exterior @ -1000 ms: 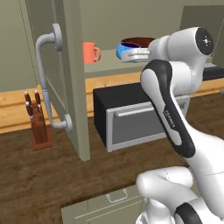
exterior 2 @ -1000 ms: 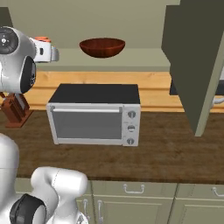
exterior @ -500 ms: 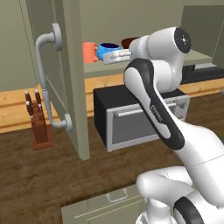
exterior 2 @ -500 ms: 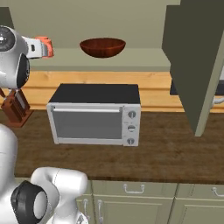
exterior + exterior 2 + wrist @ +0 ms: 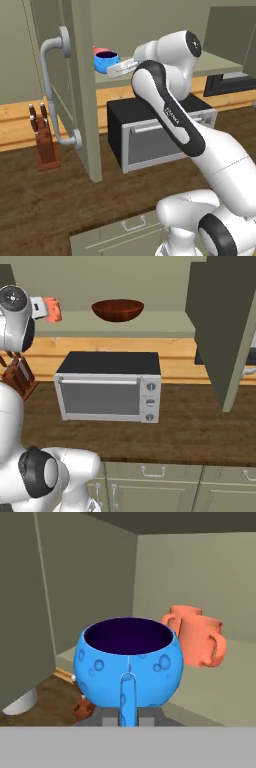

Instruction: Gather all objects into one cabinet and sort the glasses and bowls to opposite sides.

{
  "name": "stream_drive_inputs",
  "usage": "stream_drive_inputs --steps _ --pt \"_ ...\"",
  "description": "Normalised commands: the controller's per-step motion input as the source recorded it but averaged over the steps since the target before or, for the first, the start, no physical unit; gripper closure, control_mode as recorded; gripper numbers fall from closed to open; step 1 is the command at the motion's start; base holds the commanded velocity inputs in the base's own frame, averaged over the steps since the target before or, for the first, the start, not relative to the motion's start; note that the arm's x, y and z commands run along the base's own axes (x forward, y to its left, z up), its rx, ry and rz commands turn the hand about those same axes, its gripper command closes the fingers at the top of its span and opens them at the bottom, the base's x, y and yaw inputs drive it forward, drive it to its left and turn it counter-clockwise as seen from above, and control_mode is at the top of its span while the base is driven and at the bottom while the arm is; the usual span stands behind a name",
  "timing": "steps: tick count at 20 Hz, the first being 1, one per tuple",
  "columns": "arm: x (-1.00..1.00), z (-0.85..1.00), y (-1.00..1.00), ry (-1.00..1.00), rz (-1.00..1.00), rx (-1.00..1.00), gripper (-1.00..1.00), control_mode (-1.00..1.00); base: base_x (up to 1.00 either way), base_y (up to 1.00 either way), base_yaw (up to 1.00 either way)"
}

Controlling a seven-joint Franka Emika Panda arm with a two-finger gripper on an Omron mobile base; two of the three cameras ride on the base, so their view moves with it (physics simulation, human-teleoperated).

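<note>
My gripper (image 5: 128, 716) is shut on the near rim of the small bright blue mug (image 5: 128, 661) and holds it just above the cabinet shelf (image 5: 220, 697). Two salmon-pink mugs (image 5: 197, 639) stand close behind the blue mug, toward the back wall. In the left base view the blue mug (image 5: 106, 61) hangs at the shelf's left end beside the open cabinet door (image 5: 82, 95), with a mug (image 5: 101, 50) just behind it. The wide red-brown bowl (image 5: 117, 309) sits mid-shelf, well to the right of a mug (image 5: 53, 309).
A microwave (image 5: 110, 387) stands on the wooden counter right under the shelf. A knife block (image 5: 43, 137) stands to its left. The left door's long curved bar handle (image 5: 51, 95) juts out. The right cabinet door (image 5: 220, 331) hangs open. Drawer fronts (image 5: 150, 476) run below.
The arm has swung left along the shelf carrying the blue mug, from near the red-brown bowl to the left end beside the pink mugs.
</note>
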Motion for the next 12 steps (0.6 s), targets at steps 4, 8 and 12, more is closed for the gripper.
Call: stream_drive_inputs --steps 4,8,12 --pt "0.13 0.00 0.55 0.00 -0.01 -0.12 1.00 -1.00 0.00 0.00 0.00" --pt "0.22 -0.01 0.49 0.00 -0.03 -0.06 1.00 -1.00 0.00 0.00 0.00" --pt "0.42 -0.19 0.14 -0.01 0.00 -0.08 1.00 -1.00 0.00 0.00 0.00"
